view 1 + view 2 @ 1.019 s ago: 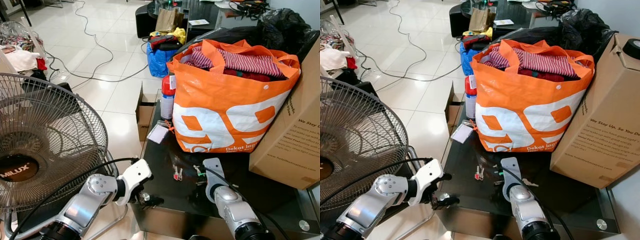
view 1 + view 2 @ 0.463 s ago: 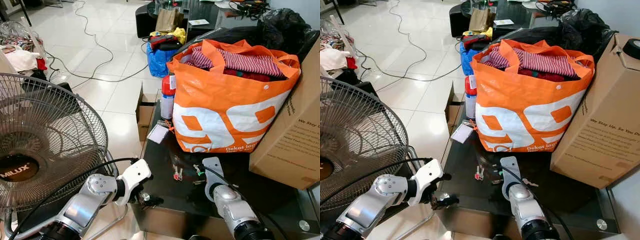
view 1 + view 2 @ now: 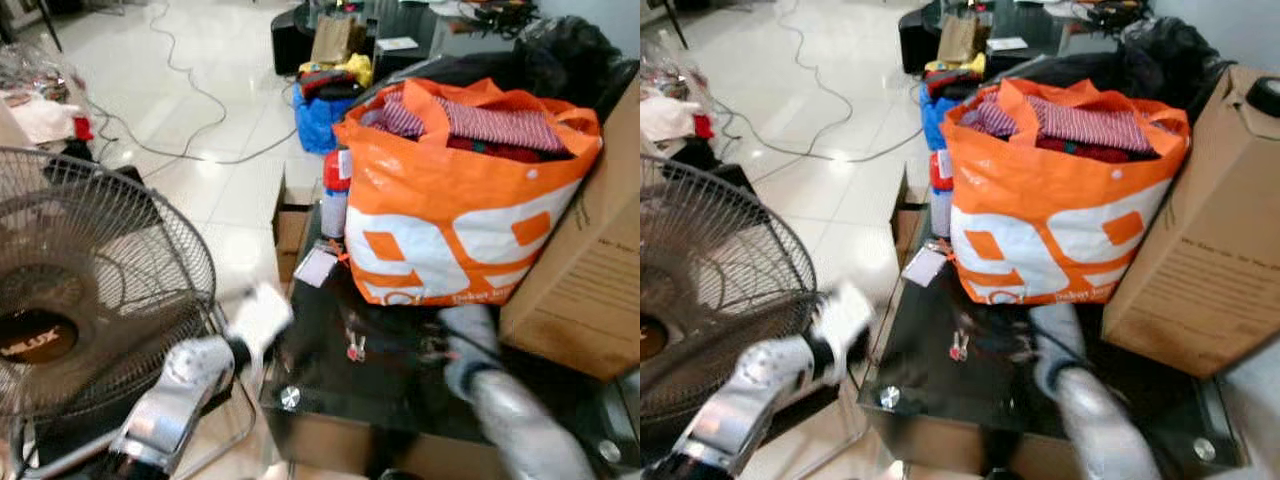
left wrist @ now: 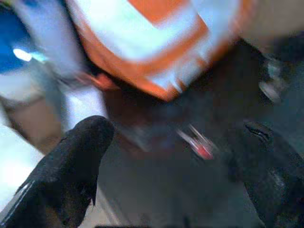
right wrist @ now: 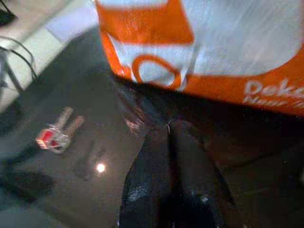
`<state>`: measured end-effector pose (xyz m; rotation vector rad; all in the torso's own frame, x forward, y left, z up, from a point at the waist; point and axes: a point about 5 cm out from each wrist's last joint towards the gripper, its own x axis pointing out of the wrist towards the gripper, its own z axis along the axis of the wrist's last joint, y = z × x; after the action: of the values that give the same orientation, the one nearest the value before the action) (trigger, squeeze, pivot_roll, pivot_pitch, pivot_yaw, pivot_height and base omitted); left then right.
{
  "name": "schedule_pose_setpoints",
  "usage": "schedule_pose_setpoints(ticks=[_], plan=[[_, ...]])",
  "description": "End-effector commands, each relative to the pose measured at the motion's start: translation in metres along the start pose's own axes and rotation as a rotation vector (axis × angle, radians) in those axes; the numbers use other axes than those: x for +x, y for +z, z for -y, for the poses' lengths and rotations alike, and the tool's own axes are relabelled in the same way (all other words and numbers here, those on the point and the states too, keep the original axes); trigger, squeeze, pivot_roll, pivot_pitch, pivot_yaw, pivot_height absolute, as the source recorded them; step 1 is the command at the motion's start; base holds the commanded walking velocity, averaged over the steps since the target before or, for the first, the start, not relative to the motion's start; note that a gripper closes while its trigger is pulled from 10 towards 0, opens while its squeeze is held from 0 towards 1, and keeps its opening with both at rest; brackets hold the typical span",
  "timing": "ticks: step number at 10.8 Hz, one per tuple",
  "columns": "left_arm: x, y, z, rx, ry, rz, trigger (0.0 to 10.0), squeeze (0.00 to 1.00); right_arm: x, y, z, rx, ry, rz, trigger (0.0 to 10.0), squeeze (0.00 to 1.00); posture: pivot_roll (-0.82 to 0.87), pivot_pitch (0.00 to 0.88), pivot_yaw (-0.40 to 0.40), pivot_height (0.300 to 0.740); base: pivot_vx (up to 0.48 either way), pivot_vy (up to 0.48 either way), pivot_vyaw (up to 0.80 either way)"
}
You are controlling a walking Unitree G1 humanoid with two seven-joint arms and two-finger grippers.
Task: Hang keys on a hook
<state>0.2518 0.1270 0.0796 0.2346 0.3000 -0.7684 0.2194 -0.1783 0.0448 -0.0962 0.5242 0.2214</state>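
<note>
a large fan (image 3: 70, 300) is seen at the far left, standing on the pale tiled floor (image 3: 200, 110) where a cable (image 3: 190, 85) is trailed. just beside the fan, the left gripper (image 4: 175, 156) is held out over the near left edge of the black glass table (image 3: 330, 400), blurred in the head views; in its wrist view the two black fingers (image 4: 71, 166) are seen spread wide apart with nothing between them. the keys (image 3: 354, 347), marked by a small red tag, are laid flat on the table top, ahead of the left gripper and in front of the big orange and white bag (image 3: 460, 210), which is stuffed with clothes. a red and white can (image 3: 335, 195) is stood at the bag's left side, with a white card (image 3: 315, 268) lying near it. the right gripper (image 5: 168, 142) is held low over the table close to the bag's front, its fingers closed on another set of keys with a green tag, with the red-tagged keys lying apart from it. a cardboard box (image 3: 585, 290) is leaned at the far right.
</note>
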Motion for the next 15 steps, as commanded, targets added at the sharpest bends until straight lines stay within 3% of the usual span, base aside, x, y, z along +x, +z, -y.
schedule_pose_setpoints(ticks=[1,2,3,4,6,7,8,10,15], plan=[[-0.005,0.013,-0.009,-0.001,0.098,0.058,10.0,0.0,-0.014,0.02,0.0,0.023,0.0,0.087,0.0,0.0,-0.14,0.0,0.035,0.74,0.0,0.0,0.0],[-0.01,0.026,-0.017,-0.012,0.213,0.121,10.0,0.0,-0.035,0.041,0.002,0.097,-0.07,0.213,0.0,0.0,-0.13,0.0,0.037,0.74,0.0,0.0,0.0],[-0.01,0.034,-0.024,-0.012,0.283,0.155,10.0,0.0,-0.043,0.055,-0.001,0.142,-0.114,0.297,0.0,0.0,-0.13,0.0,0.049,0.74,0.0,0.0,0.0],[-0.009,0.037,-0.03,-0.007,0.311,0.159,10.0,0.0,-0.043,0.067,-0.005,0.201,-0.165,0.365,0.0,0.0,-0.12,0.0,0.062,0.74,0.0,0.0,0.0],[-0.007,0.04,-0.035,-0.006,0.348,0.151,10.0,0.0,-0.043,0.074,-0.004,0.245,-0.212,0.379,0.0,0.0,-0.08,0.0,0.05,0.74,0.0,0.0,0.0],[-0.008,0.042,-0.032,0.004,0.344,0.149,10.0,0.0,-0.042,0.077,-0.002,0.233,-0.218,0.369,3.8,0.0,-0.07,0.0,0.044,0.74,0.0,0.0,0.0],[-0.007,0.042,-0.031,0.011,0.347,0.15,10.0,0.0,-0.04,0.078,0.002,0.226,-0.235,0.363,10.0,0.0,-0.07,0.0,0.051,0.74,0.0,0.0,0.0],[0.001,0.037,-0.031,0.015,0.349,0.125,10.0,0.0,-0.031,0.074,0.012,0.2,-0.315,0.303,10.0,0.0,-0.09,0.0,0.052,0.74,0.0,0.0,0.0],[0.007,0.038,-0.027,-0.015,0.362,0.143,10.0,0.0,-0.028,0.079,0.017,0.187,-0.315,0.304,10.0,0.0,-0.1,0.0,0.034,0.74,-0.227,0.0,0.0]])
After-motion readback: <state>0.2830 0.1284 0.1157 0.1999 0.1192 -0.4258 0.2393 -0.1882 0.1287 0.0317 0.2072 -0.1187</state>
